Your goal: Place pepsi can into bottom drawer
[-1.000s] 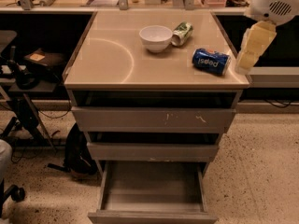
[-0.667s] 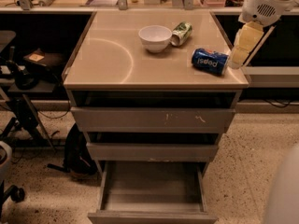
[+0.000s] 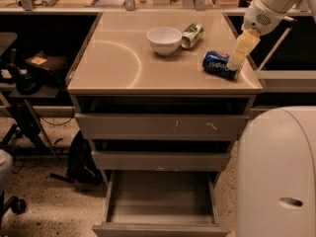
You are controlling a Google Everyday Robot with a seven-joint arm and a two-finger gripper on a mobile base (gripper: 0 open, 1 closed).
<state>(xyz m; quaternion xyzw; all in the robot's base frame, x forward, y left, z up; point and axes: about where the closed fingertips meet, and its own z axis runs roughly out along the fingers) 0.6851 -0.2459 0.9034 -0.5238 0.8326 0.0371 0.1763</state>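
In the lower right foreground, white robot body [image 3: 276,172], overlapping the right edge of the cabinet [image 3: 113,68]. At centre, said cabinet, grey-brown with a tan top. Lowest, the bottom drawer [image 3: 160,196], pulled out, bare interior showing. Above it, two upper drawers [image 3: 158,126], topmost front scratched. From the upper right, white arm [image 3: 271,4] reaching down over the top. Near the back of the top, white bowl [image 3: 164,40], upright. Just right of it, green-and-white can [image 3: 192,35] on its side. Near the top's right front corner, blue pepsi can [image 3: 217,64] on its side, well apart from the drawer. At that can's right end, yellowish gripper [image 3: 234,63], touching or nearly so. Gripper open, holding nothing.
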